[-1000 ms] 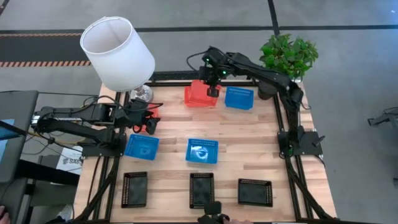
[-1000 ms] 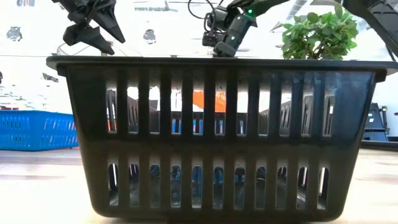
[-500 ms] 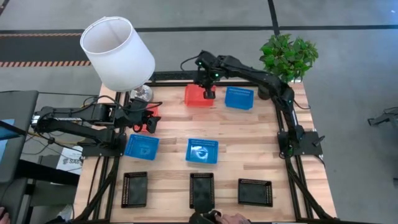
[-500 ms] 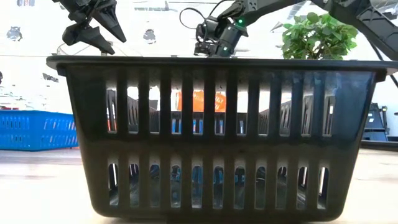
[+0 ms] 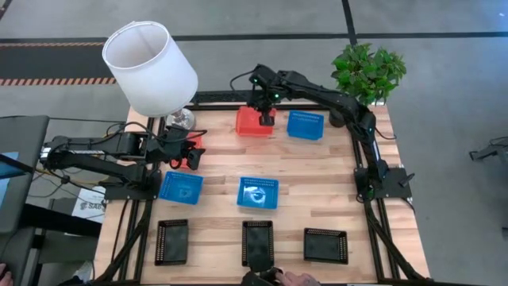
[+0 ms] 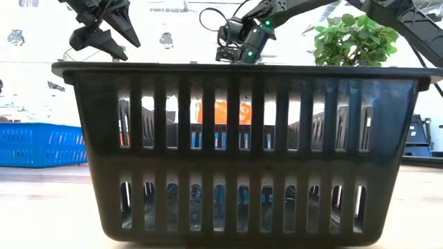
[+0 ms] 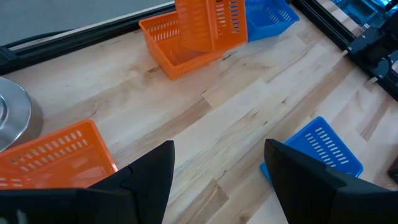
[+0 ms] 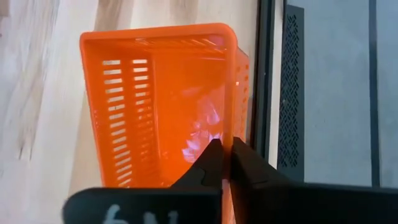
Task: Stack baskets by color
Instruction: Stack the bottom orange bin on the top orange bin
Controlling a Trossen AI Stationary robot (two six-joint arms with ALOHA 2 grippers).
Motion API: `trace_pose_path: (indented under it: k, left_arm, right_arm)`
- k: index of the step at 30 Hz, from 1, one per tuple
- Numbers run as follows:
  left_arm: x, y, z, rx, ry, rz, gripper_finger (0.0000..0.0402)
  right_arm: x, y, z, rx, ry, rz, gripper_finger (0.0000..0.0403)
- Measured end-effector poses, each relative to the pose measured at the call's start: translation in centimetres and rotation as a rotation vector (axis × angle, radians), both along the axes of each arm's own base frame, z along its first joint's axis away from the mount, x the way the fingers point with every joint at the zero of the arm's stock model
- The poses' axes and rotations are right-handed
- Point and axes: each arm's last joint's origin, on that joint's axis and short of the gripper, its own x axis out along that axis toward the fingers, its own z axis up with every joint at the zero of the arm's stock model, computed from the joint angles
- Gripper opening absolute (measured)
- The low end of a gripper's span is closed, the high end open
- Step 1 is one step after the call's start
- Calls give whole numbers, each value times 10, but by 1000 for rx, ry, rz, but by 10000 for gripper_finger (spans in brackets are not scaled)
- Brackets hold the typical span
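Three black baskets are sitting in a row along the near edge of the table (image 5: 317, 159): a left black basket (image 5: 172, 241) at about 7 o'clock from the table's centre, a middle black basket (image 5: 257, 241) at 6 o'clock, filling the low view (image 6: 242, 149), and a right black basket (image 5: 325, 245) at 5 o'clock. Just beyond them, a blue basket (image 5: 258, 192) is lying near the centre and a second blue basket (image 5: 180, 187) is lying at 8 o'clock. The left gripper (image 5: 193, 153) is hovering at about 9 o'clock, just beyond that second blue basket, its fingers (image 7: 149, 171) standing apart with nothing between them; a lone orange basket (image 7: 53, 155) is resting on the table right beside it. Farther off, at 12 o'clock, the right gripper (image 5: 266, 119) is reaching over the far edge, its fingers (image 8: 211, 163) pinching the rim of a tilted orange basket (image 8: 165, 102), which is leaning into another orange basket (image 7: 177, 53) lying on the table. A third blue basket (image 5: 305, 125) is sitting at 1 o'clock, just beside the orange pair. A white lampshade (image 5: 151, 67) is standing over the far left corner at 10 o'clock, and a green plant (image 5: 367, 71) is standing at the far right corner at 2 o'clock.
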Motion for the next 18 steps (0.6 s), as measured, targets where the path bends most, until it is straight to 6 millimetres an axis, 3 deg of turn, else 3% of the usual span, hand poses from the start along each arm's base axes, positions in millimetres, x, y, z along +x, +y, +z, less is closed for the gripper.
trace_pose_path:
  k: [6, 18]
  left_arm:
    - [0, 0, 0, 0, 0, 0, 236]
    - [0, 0, 0, 4, 3, -5, 236]
  right_arm:
    - [-1, 1, -1, 11, 17, 1, 66]
    - [-3, -2, -1, 46, 4, -63, 109]
